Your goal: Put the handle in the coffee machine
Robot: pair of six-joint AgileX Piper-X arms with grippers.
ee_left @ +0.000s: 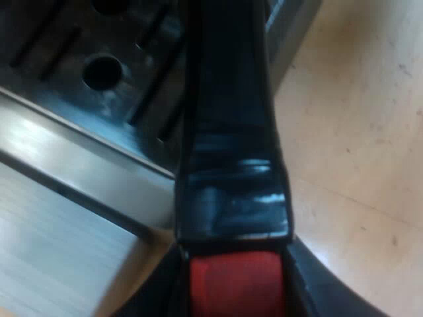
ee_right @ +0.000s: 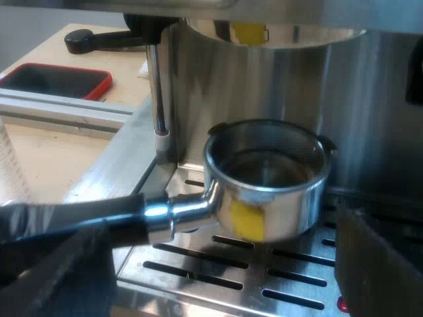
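- The left gripper (ee_left: 238, 294) has its jaws clenched on the red end (ee_left: 238, 284) of the handle (ee_left: 231, 132), with a black finger hard against each side of it.
- The dark grip runs out ahead of that gripper, over the slotted drip tray (ee_left: 79, 59) of the espresso machine (ee_right: 264, 86). Bare wooden table (ee_left: 357, 132) lies beside the tray.
- From the other arm the holder (ee_right: 268, 178) shows plainly. Its steel basket hangs mouth-up above the tray, near the machine's shiny front and under the round brew head (ee_right: 264, 30). It is not yet seated there, as far as I can judge.
- The steam wand (ee_right: 158, 99) stands just beside the basket.
- The right gripper (ee_right: 218, 271) has its jaws released. They are spread wide and grasp nothing, and the basket sits beyond the gap between them.
- I would call the holder stiff and solid, with most of its weight in the metal head. Held by the far end of the handle, it will likely want to droop at the basket.
- The glossy grip looks slick, so a firm squeeze seems wise.
- The handle is the place to hold it, near the red end as now. Closer to the steel neck (ee_right: 192, 208) would give more control.
- The rim and its side lug (ee_right: 327, 142) should stay free, since they have to enter the brew head.
- The locking twist will probably strain the grip most.
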